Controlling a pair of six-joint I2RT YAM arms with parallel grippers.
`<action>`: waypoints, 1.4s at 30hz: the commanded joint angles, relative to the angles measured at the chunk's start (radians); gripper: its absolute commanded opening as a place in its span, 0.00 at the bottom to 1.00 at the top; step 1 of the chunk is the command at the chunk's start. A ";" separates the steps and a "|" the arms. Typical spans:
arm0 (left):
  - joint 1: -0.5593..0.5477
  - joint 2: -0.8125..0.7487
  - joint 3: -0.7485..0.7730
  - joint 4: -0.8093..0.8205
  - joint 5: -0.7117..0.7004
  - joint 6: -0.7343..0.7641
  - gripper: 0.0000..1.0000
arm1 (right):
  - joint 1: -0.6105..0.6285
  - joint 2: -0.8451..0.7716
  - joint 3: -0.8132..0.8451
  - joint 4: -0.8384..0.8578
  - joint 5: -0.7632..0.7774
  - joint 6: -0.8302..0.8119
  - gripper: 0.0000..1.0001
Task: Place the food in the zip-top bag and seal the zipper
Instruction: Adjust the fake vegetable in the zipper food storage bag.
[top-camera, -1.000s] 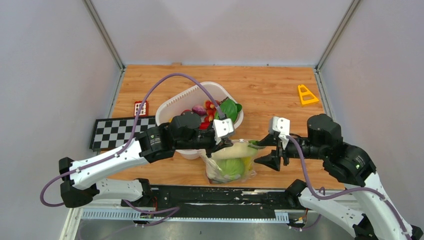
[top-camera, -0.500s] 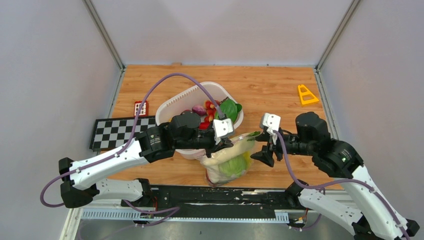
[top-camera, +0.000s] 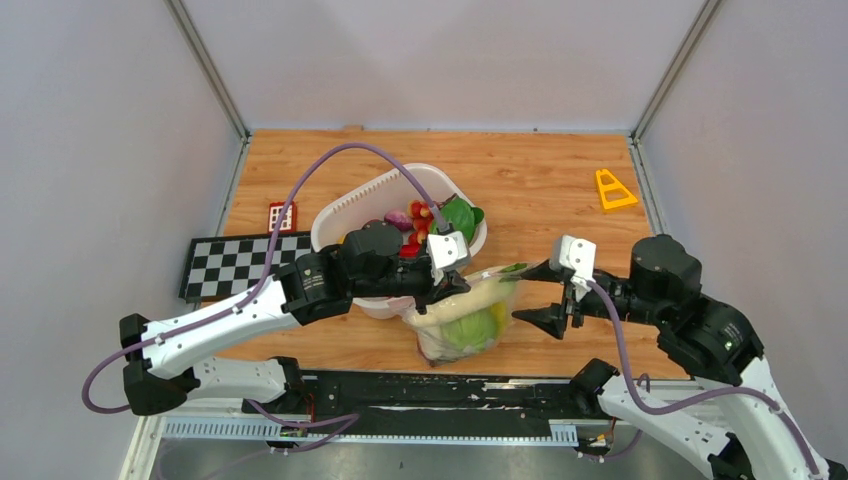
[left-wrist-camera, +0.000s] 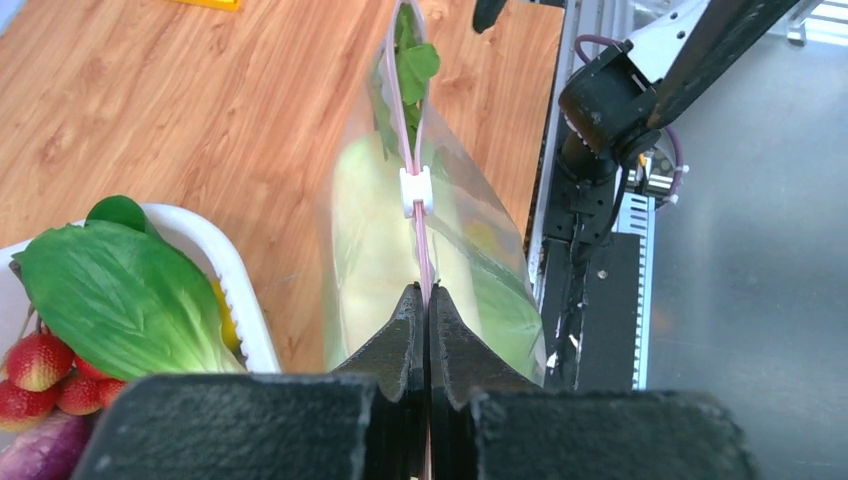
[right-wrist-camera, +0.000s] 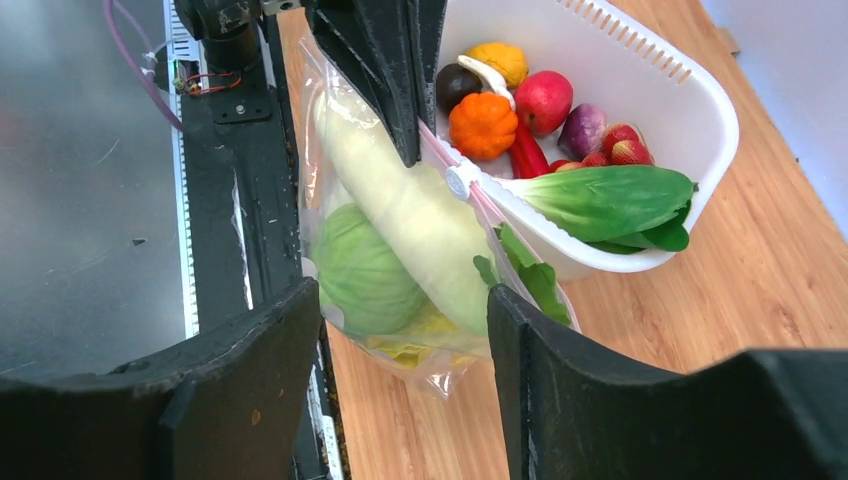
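Note:
The clear zip-top bag (top-camera: 468, 325) hangs at the near table edge. It holds a long white radish (right-wrist-camera: 410, 200), a green cabbage (right-wrist-camera: 365, 270) and leafy pieces (left-wrist-camera: 405, 60). My left gripper (left-wrist-camera: 427, 292) is shut on the pink zipper (left-wrist-camera: 420, 235), just behind its white slider (left-wrist-camera: 414, 190). My right gripper (top-camera: 527, 296) stands open to the right of the bag, apart from it, and the bag's lower corner shows between its fingers (right-wrist-camera: 540, 380). More food lies in the white tub (right-wrist-camera: 690, 110): a leafy green (right-wrist-camera: 600, 200), an orange pumpkin (right-wrist-camera: 482, 125) and a red apple (right-wrist-camera: 543, 100).
A yellow triangle piece (top-camera: 612, 190) lies at the back right. A checkerboard mat (top-camera: 240, 262) and a small red block (top-camera: 282, 216) are on the left. A black rail (top-camera: 420, 390) runs along the near edge, right below the bag.
My right arm came in toward the bag, then drew back to the right with its jaws a little wider. The bag's right end has lifted slightly. The left gripper keeps its hold.

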 joint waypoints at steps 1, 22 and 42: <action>0.002 -0.012 0.007 0.151 -0.005 -0.047 0.00 | 0.003 0.023 0.035 -0.061 0.018 -0.031 0.61; 0.001 -0.017 0.015 0.126 0.024 -0.037 0.00 | 0.002 0.011 0.057 0.017 0.066 -0.058 0.63; 0.001 -0.033 0.000 0.150 0.025 -0.037 0.00 | 0.002 0.082 -0.054 0.009 0.105 -0.053 0.62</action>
